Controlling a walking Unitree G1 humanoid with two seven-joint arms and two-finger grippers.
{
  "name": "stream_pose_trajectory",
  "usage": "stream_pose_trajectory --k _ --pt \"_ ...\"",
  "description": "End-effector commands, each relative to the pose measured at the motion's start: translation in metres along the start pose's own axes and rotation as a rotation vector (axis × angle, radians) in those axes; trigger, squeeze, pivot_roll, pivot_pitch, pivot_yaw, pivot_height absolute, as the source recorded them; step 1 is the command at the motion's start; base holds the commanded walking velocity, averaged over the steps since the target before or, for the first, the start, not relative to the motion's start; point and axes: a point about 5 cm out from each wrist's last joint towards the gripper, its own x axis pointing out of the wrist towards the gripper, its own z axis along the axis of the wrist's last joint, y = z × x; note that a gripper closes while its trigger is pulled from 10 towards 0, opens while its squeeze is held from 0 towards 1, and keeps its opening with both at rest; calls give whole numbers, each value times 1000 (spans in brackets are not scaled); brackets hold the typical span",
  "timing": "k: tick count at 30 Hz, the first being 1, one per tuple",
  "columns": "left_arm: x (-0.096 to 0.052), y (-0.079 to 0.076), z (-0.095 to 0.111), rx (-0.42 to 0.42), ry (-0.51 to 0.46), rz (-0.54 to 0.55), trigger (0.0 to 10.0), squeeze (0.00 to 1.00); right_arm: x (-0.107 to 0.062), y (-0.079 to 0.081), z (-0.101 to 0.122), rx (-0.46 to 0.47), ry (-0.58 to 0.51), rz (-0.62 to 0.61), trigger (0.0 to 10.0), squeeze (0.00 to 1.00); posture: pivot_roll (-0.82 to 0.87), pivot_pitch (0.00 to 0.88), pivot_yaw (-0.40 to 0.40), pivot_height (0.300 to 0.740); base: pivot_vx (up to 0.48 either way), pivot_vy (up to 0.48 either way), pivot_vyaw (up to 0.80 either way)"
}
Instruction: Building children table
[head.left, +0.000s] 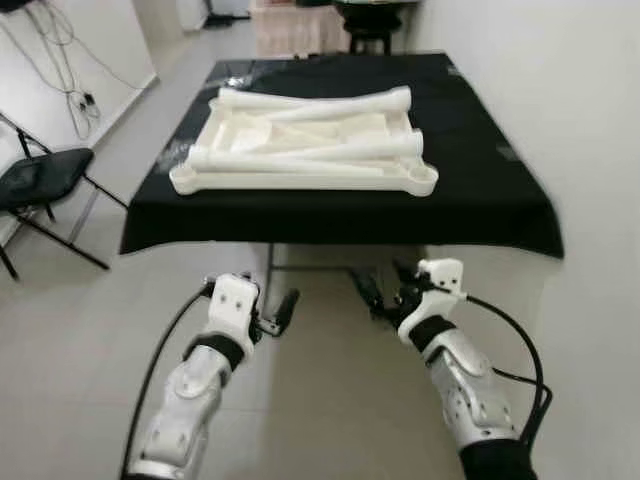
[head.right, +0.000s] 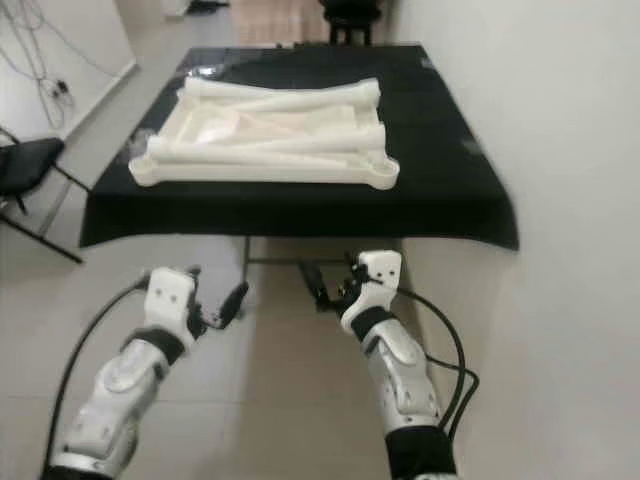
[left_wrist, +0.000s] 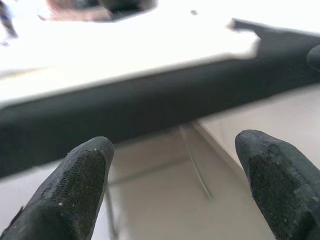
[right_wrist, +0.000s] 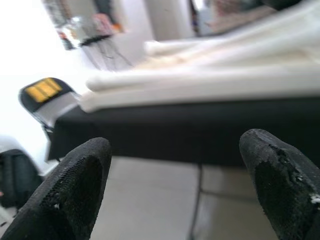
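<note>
A white plastic children's tabletop (head.left: 300, 181) lies upside down on a table draped in black cloth (head.left: 480, 190). Several white legs lie loose across it, one along the far side (head.left: 320, 103) and one nearer the front (head.left: 330, 150). Both of my grippers hover over the floor, above and in front of the black table's front edge. My left gripper (head.left: 280, 312) is open, its fingers wide apart with nothing between them (left_wrist: 172, 185). My right gripper (head.left: 383, 290) is open too and points at the white parts above the cloth's edge (right_wrist: 175, 185).
A black folding chair (head.left: 40, 180) stands at the left, with cables (head.left: 70, 80) hanging on the wall behind it. A white wall (head.left: 590, 150) runs close along the table's right side. A dark stool (head.left: 365, 25) stands beyond the table. Pale tiled floor (head.left: 320, 400) lies under my arms.
</note>
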Motion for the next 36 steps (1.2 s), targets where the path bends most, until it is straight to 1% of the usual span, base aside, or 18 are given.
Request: stream_pose_trajectory --k 1,6,7,9,10,12,13,15,16,18,19,22,23,27,31,32,35,36 --pt "-2 7 0 -1 18 9 10000 0 7 12 5 0 -18 59 10000 0 10 83 -16 740 382 0 0" --pt "0 4 8 -2 -9 -11 10000 0 14 10 19 -15 -54 74 10000 0 12 85 -18 740 380 0 0" --pt "0 4 8 -2 -9 -11 10000 0 14 10 19 -15 -54 74 10000 0 12 85 -18 740 379 0 0" --pt "1 3 13 0 -25 -22 10000 0 16 11 28 -31 -74 95 10000 0 13 85 -20 740 381 0 0" --pt "1 3 13 0 -25 -22 10000 0 16 11 28 -31 -74 95 10000 0 13 85 -20 740 379 0 0" --pt "3 4 22 3 -50 -29 10000 0 19 15 39 -82 -89 151 10000 0 18 91 -23 740 382 0 0" --pt "3 4 22 3 -50 -29 10000 0 19 15 39 -82 -89 151 10000 0 18 91 -23 740 382 0 0" --pt "4 6 31 3 -72 -30 10000 0 21 20 47 -131 -91 217 10000 0 19 90 -23 740 382 0 0" --pt "4 6 31 3 -72 -30 10000 0 21 20 47 -131 -91 217 10000 0 19 90 -23 740 382 0 0" --pt "6 6 38 4 -92 -39 10000 0 24 25 57 -184 -97 274 10000 0 23 89 -26 740 381 0 0" --pt "7 6 42 5 -101 -44 10000 0 27 27 64 -228 -95 294 10000 0 23 89 -27 740 382 0 0" --pt "8 6 44 6 -105 -48 10000 0 29 27 68 -256 -93 303 10000 0 20 90 -27 740 382 0 0" --pt "8 5 46 5 -113 -58 10000 0 37 24 76 -290 -85 280 10000 0 19 93 -30 740 379 0 0" --pt "9 3 47 3 -115 -64 10000 0 42 21 82 -289 -90 239 10000 0 21 94 -33 740 381 0 0" --pt "8 2 47 -1 -111 -67 10000 0 43 20 82 -292 -85 215 10000 0 23 97 -38 740 380 0 0" --pt "8 2 47 -4 -106 -66 10000 0 43 19 80 -271 -80 203 10000 0 23 99 -39 740 379 0 0" --pt "7 1 47 -8 -102 -65 10000 0 43 22 77 -291 -51 216 10000 0 24 99 -39 740 379 0 0" --pt "7 1 48 -10 -103 -66 10000 0 43 23 75 -271 -42 228 10000 0 24 99 -41 740 379 0 -800"
